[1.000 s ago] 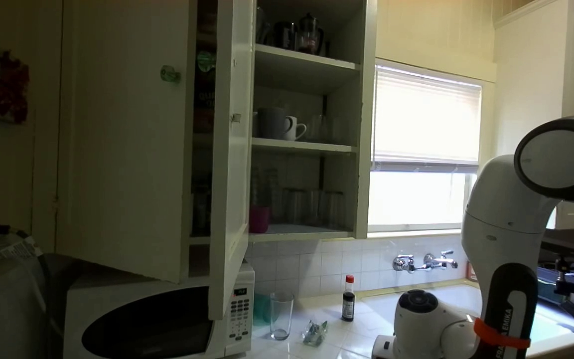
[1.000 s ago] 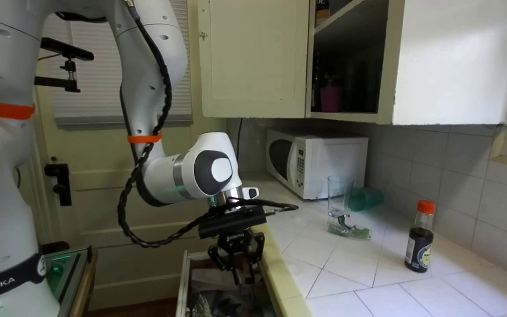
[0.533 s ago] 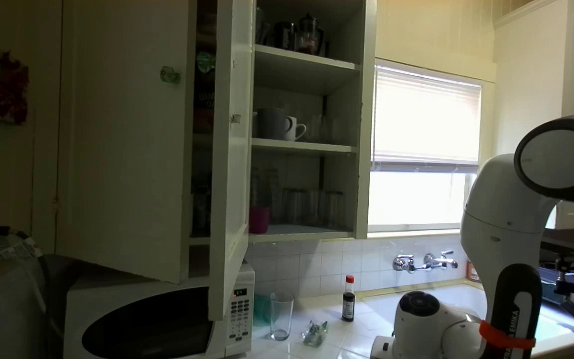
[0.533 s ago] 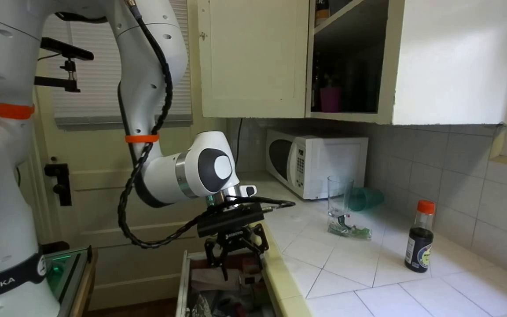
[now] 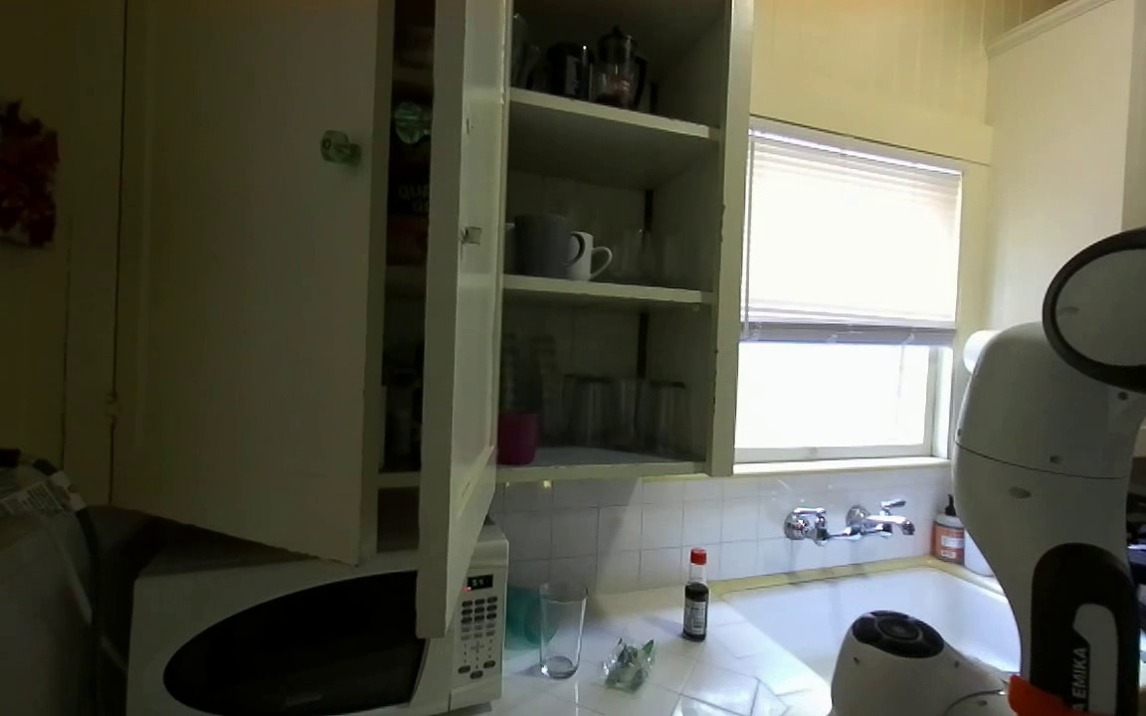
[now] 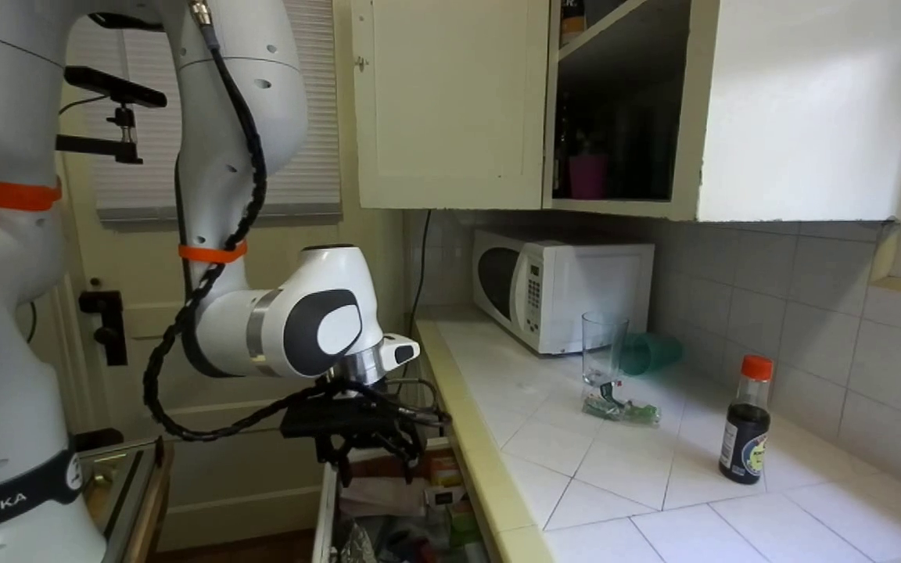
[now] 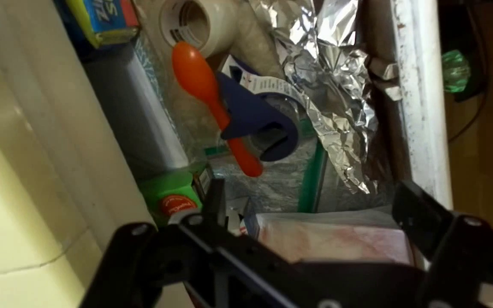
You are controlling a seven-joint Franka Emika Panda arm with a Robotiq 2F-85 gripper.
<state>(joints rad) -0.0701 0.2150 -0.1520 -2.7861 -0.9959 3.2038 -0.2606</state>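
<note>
Pincer (image 6: 377, 471) spread, its jaws well apart and pointing down over the pulled-out drawer (image 7: 424, 102); in the wrist view the drawer's contents show through the gap. Closest in that view, inside the drawer: a pale pinkish packet (image 7: 336, 239), partly covered by the pincer, and a bright green box (image 7: 158, 186) with a round red mark, at the drawer's side next to the tabletop (image 6: 599, 489). Toward the drawer's middle, an orange spoon (image 7: 213, 104) crosses a navy tape dispenser (image 7: 250, 111) (hard to say which of the two lies uppermost). Crumpled foil (image 7: 340, 77) runs along the drawer's wall on the side away from the tabletop; a white roll (image 7: 223, 25), hollow end showing, and a yellow-and-blue box (image 7: 106, 21) sit nearer one end of the drawer. Faceted green knob (image 7: 455, 70) just outside the drawer's rim. The tabletop, white tile with yellow edging, runs alongside and above the drawer. On it, all well apart from the drawer, in both exterior views: dark sauce bottle (image 6: 746, 438), upright, red cap; crumpled green-and-clear wrapper (image 6: 621, 410); clear glass (image 6: 604, 344), upright; green tumbler (image 6: 654, 353) lying on its side; white microwave (image 6: 587, 293). Cabinet door (image 6: 450, 102) swung open, high above the drawer's level; on shelves (image 5: 608, 290) up there, in an exterior view, two mugs (image 5: 541, 246) and a pink cup (image 5: 518, 438).
</note>
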